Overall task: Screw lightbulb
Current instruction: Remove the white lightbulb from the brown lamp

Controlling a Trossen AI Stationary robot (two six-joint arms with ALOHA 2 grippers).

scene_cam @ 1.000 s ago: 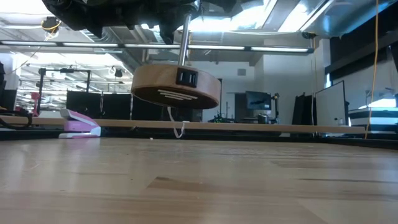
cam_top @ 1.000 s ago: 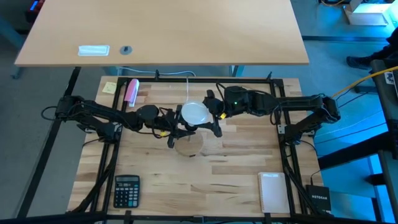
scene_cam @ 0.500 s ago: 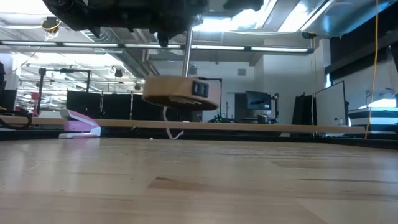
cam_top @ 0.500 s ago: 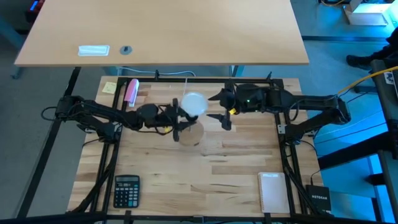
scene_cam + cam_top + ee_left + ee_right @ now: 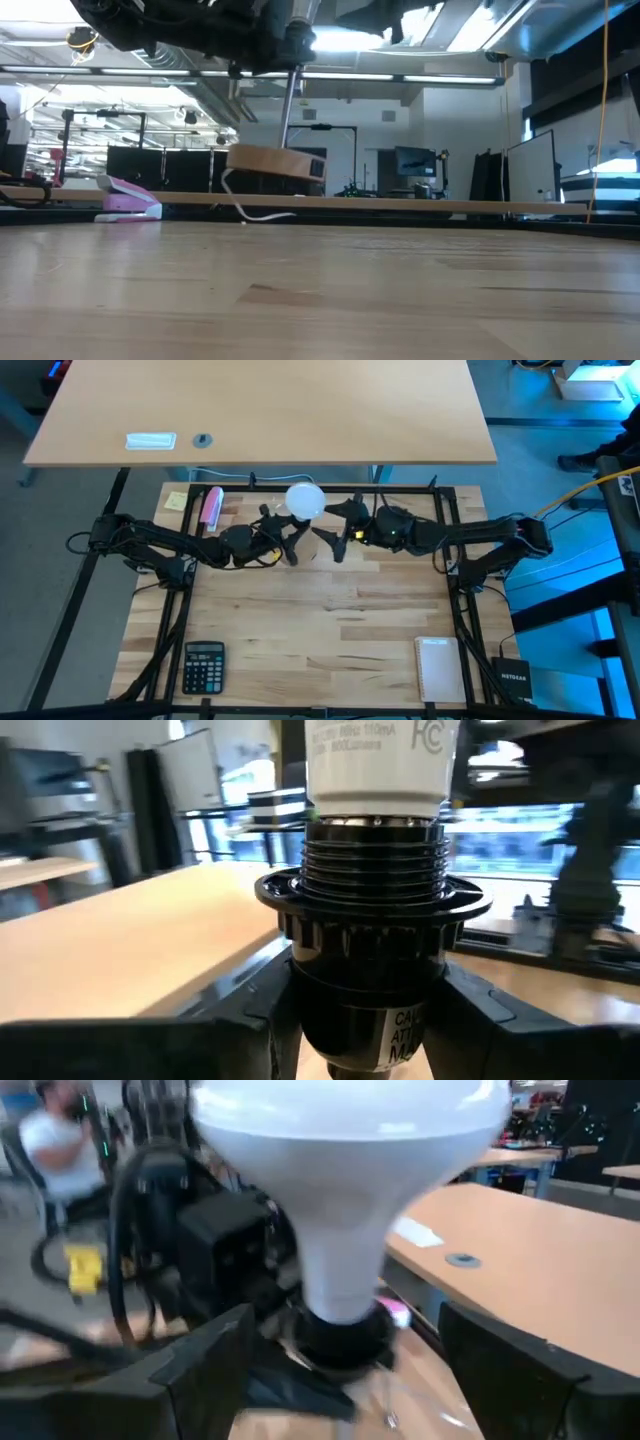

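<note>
Lightbulb (image 5: 304, 500) sits with its base threaded into the black socket (image 5: 366, 960), held above the desk (image 5: 330, 630) by the left pincer (image 5: 366, 1010). Right pincer (image 5: 328, 532) is spread open around the bulb, not touching; final tightening may remain.

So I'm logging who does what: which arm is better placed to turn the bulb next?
Right. The right gripper is open beside the lightbulb, free to turn it; the left gripper is clamped on the black socket.
</note>
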